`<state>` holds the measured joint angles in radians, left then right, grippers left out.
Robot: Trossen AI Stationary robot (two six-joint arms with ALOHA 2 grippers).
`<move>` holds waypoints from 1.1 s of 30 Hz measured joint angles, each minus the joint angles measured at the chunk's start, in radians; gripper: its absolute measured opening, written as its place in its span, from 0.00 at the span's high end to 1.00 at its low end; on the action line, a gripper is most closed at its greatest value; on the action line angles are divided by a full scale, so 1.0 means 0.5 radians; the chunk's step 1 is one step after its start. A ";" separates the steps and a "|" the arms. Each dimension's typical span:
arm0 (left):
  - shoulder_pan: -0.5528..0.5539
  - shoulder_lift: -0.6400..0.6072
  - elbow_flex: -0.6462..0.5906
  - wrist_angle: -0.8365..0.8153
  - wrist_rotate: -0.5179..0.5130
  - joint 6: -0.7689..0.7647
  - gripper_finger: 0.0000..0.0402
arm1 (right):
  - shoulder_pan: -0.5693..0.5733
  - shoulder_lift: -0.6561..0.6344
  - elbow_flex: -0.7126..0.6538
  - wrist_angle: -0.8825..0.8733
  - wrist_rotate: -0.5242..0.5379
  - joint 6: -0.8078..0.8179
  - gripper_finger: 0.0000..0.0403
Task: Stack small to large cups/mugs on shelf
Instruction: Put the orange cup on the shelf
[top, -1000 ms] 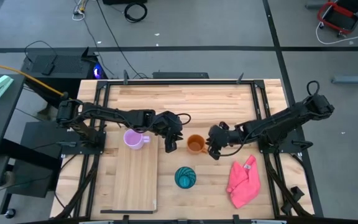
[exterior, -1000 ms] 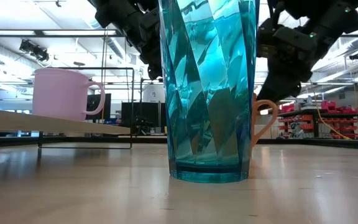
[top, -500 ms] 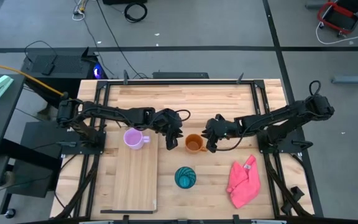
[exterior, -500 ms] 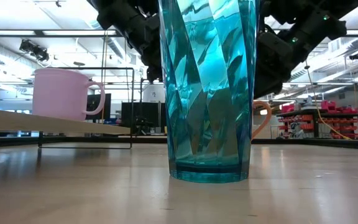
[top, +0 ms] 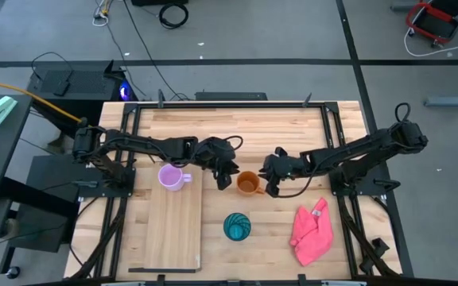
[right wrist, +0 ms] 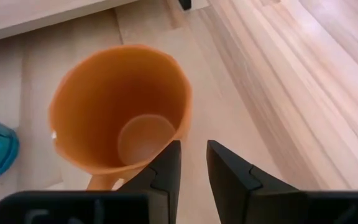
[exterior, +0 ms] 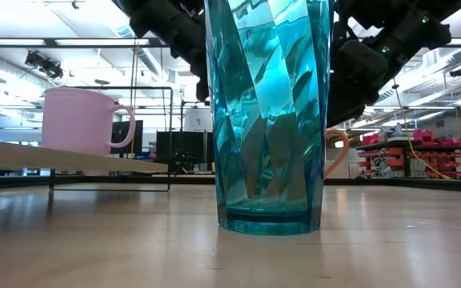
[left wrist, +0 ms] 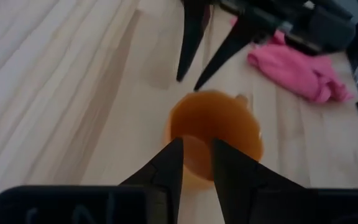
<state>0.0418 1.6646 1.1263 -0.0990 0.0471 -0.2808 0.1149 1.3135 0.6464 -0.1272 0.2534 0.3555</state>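
Observation:
An orange mug stands upright on the tabletop, open side up, with a gripper on either side of it. My left gripper is at its left rim, fingers a narrow gap apart. My right gripper is at the mug's right side, slightly open over bare table, with the mug's handle beside it. A lilac mug stands on the shelf board. A teal cup stands on the table nearer the front edge. My left gripper comes slanting down from the table's left, its tips over the orange mug's left rim. The fingers hide the rim there, so I cannot tell whether they touch it. My right gripper's finger stands right beside the mug's outer wall; whether it touches I cannot tell.
A pink cloth lies at the front right. In the low view the teal cup hides most of the orange mug, leaving its handle visible. The shelf's black wire frame rises at the board's end.
My right gripper has moved toward the table's left and far edge, up to the orange mug's right side. My left gripper has tipped and rolled so that its tips now reach the mug's left rim. In the low view the mug's handle shows smaller and higher than before.

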 joint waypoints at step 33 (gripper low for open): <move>-0.097 0.290 1.068 -1.093 -0.476 -0.264 0.83 | 0.746 -0.520 0.001 -0.630 0.500 0.394 0.79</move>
<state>-0.0067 1.8097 1.6605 -0.6456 -0.1911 -0.4130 0.4881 1.0536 0.6468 -0.4425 0.5036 0.5523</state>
